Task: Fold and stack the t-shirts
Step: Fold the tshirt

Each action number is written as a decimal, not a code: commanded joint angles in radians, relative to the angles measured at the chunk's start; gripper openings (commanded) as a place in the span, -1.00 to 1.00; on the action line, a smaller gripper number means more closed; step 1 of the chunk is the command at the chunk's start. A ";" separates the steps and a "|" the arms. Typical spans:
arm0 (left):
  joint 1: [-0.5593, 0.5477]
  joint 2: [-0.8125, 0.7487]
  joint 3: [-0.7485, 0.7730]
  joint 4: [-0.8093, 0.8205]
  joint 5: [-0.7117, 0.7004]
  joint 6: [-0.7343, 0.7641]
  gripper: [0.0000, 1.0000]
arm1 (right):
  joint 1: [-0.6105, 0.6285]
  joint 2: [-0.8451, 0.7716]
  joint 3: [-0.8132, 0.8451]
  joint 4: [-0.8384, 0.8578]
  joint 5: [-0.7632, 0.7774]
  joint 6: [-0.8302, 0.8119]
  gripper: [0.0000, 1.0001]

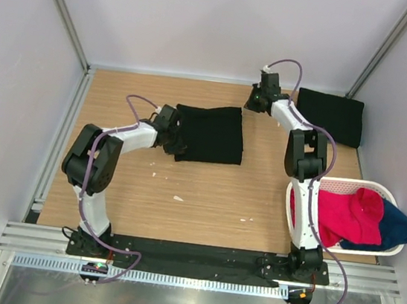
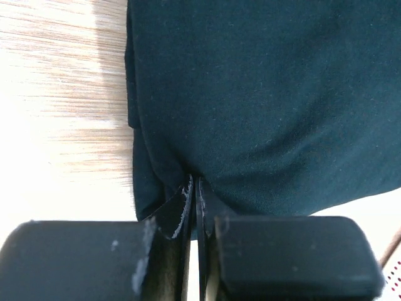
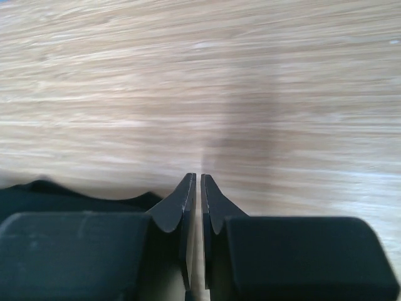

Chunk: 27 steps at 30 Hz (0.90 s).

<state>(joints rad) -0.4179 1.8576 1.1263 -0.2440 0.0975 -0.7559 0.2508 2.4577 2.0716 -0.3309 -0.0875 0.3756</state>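
A folded black t-shirt lies flat in the middle of the wooden table. A second folded black t-shirt lies at the back right corner. My left gripper is at the left edge of the middle shirt. In the left wrist view the shirt fills the middle and right of the frame, and my left gripper is shut on its puckered near edge. My right gripper is low over bare wood, between the two shirts and near the middle shirt's back right corner. In the right wrist view it is shut and empty. No collar or chest mark shows.
A white oval basket at the right holds red and dark-blue cloth, close to the right arm's base. White walls and metal posts close in the back and sides. A dark cloth edge shows at the lower left of the right wrist view.
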 commanded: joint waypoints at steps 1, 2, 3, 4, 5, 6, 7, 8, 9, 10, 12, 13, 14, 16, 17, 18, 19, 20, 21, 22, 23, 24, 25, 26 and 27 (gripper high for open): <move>-0.027 0.012 0.036 -0.047 -0.054 0.003 -0.92 | -0.013 0.007 0.068 0.013 -0.055 -0.030 -0.73; -0.042 0.006 0.046 -0.058 -0.073 0.009 -0.92 | -0.015 0.010 0.087 0.003 -0.061 -0.036 -0.73; -0.047 0.002 0.050 -0.066 -0.077 0.019 -0.92 | -0.018 0.009 0.122 -0.003 -0.064 -0.040 -0.72; -0.051 -0.009 0.059 -0.083 -0.079 0.021 -0.91 | -0.019 0.007 0.142 -0.011 -0.081 -0.044 -0.70; -0.053 -0.015 0.075 -0.095 -0.082 0.023 -0.91 | -0.021 0.001 0.163 -0.029 -0.090 -0.049 -0.67; -0.055 -0.023 0.088 -0.107 -0.076 0.027 -0.88 | -0.024 -0.015 0.197 -0.034 -0.100 -0.052 -0.56; -0.055 -0.034 0.104 -0.132 -0.074 0.032 -0.87 | -0.024 -0.029 0.211 -0.042 -0.110 -0.050 -0.48; -0.055 -0.058 0.119 -0.146 -0.073 0.039 -0.84 | -0.028 -0.042 0.223 -0.059 -0.138 -0.049 -0.37; -0.055 -0.072 0.162 -0.162 -0.081 0.055 -0.71 | -0.030 -0.075 0.232 -0.066 -0.147 -0.049 -0.02; -0.055 -0.087 0.183 -0.199 -0.088 0.064 -0.60 | -0.028 -0.094 0.228 -0.072 -0.153 -0.052 0.25; -0.055 -0.127 0.258 -0.263 -0.129 0.082 -0.15 | -0.030 -0.162 0.191 -0.103 -0.155 -0.061 0.99; -0.055 -0.142 0.283 -0.282 -0.139 0.102 0.09 | -0.030 -0.186 0.168 -0.111 -0.153 -0.070 0.99; -0.053 -0.155 0.302 -0.300 -0.148 0.108 0.32 | -0.030 -0.216 0.142 -0.123 -0.153 -0.073 0.99; -0.050 -0.193 0.345 -0.351 -0.183 0.119 0.84 | -0.030 -0.297 0.043 -0.128 -0.149 -0.076 0.99; -0.048 -0.210 0.349 -0.365 -0.192 0.119 0.97 | -0.030 -0.322 0.007 -0.131 -0.146 -0.078 0.99; -0.044 -0.237 0.352 -0.386 -0.199 0.119 1.00 | -0.030 -0.345 -0.060 -0.132 -0.141 -0.076 0.99; -0.035 -0.256 0.343 -0.393 -0.193 0.115 0.99 | -0.028 -0.370 -0.094 -0.135 -0.141 -0.070 0.99; -0.016 -0.271 0.334 -0.397 -0.183 0.101 0.99 | -0.030 -0.408 -0.128 -0.134 -0.141 -0.061 0.99; 0.000 -0.290 0.319 -0.399 -0.164 0.093 1.00 | -0.031 -0.426 -0.196 -0.132 -0.136 -0.050 0.99; 0.017 -0.326 0.287 -0.397 -0.130 0.083 1.00 | -0.030 -0.456 -0.229 -0.135 -0.121 -0.037 0.99; 0.056 -0.343 0.268 -0.396 -0.108 0.070 0.99 | -0.030 -0.469 -0.258 -0.138 -0.118 -0.006 0.99; 0.076 -0.363 0.248 -0.390 -0.104 0.064 1.00 | -0.028 -0.483 -0.321 -0.134 -0.120 0.005 0.99; 0.093 -0.398 0.225 -0.390 -0.067 0.058 0.99 | -0.028 -0.499 -0.356 -0.123 -0.118 0.017 0.99; 0.126 -0.419 0.187 -0.390 -0.049 0.052 0.99 | -0.027 -0.531 -0.434 -0.081 -0.112 0.051 0.99; 0.139 -0.435 0.167 -0.388 -0.042 0.050 1.00 | -0.028 -0.542 -0.470 -0.056 -0.110 0.065 1.00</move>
<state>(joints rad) -0.3275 1.4666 1.3552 -0.5877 -0.0025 -0.6830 0.2176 1.9644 1.7180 -0.4244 -0.2138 0.3698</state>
